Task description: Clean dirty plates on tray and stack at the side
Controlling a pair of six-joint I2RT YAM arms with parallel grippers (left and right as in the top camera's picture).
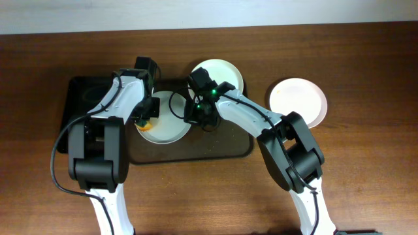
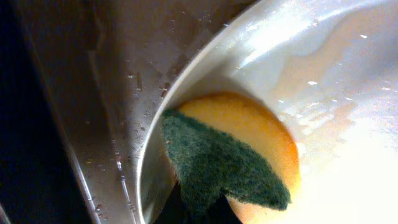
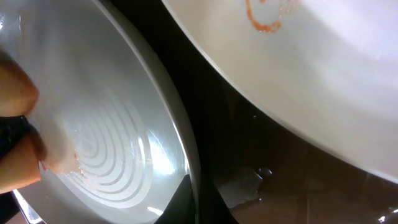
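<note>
Only the overhead view shows the whole layout. The brown tray (image 1: 215, 147) lies in the middle of the tabletop (image 1: 366, 170), and a smaller black tray (image 1: 81, 98) lies just beside it on the left. One plate, the front plate (image 1: 171, 124), sits on the left part of the brown tray. The rear plate (image 1: 225, 70) rests at the tray's far edge. The side plate (image 1: 298, 99) stands apart on the tabletop at the right.

Both arms reach forward from the near edge and bend toward each other over the front plate. The left gripper (image 1: 145, 121) is over its left rim and the right gripper (image 1: 198, 112) is at its right rim.

The left wrist view shows what the overhead view hides. A yellow sponge (image 2: 249, 143) with a green scouring face lies inside the front plate (image 2: 348, 74), against its rim. There is pale orange smear on the wet plate surface. The left fingers are not clear here, but they are closed on the sponge.

The right wrist view shows the front plate (image 3: 124, 124) very close, with ring marks. The rear plate (image 3: 323, 81) carries an orange sauce streak (image 3: 261, 22), and the dark tray (image 3: 249, 168) is between them. Blurred orange shapes are at the left edge. I cannot tell if the right fingers are closed.
</note>
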